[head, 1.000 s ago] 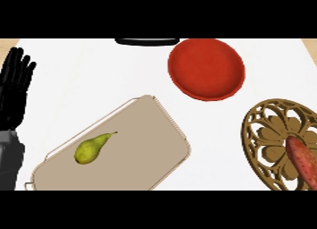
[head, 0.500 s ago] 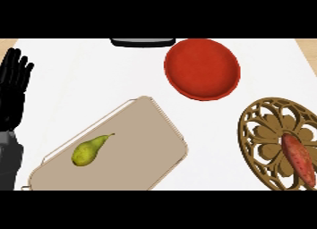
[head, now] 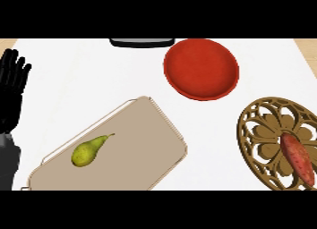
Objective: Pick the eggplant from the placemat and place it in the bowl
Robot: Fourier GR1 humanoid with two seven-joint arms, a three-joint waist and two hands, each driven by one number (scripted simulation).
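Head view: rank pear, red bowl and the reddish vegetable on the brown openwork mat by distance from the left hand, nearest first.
1. Pear: on the tan tray, lower left, closest to the left hand at the left edge.
2. Red bowl: upper centre-right.
3. Reddish vegetable: on the brown openwork mat, far right.

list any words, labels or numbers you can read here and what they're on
None: no text, label, number or sign is readable. The red bowl, the tan tray, the pear on it, the brown openwork mat, the reddish vegetable on it and the black object at the far edge are all unmarked.
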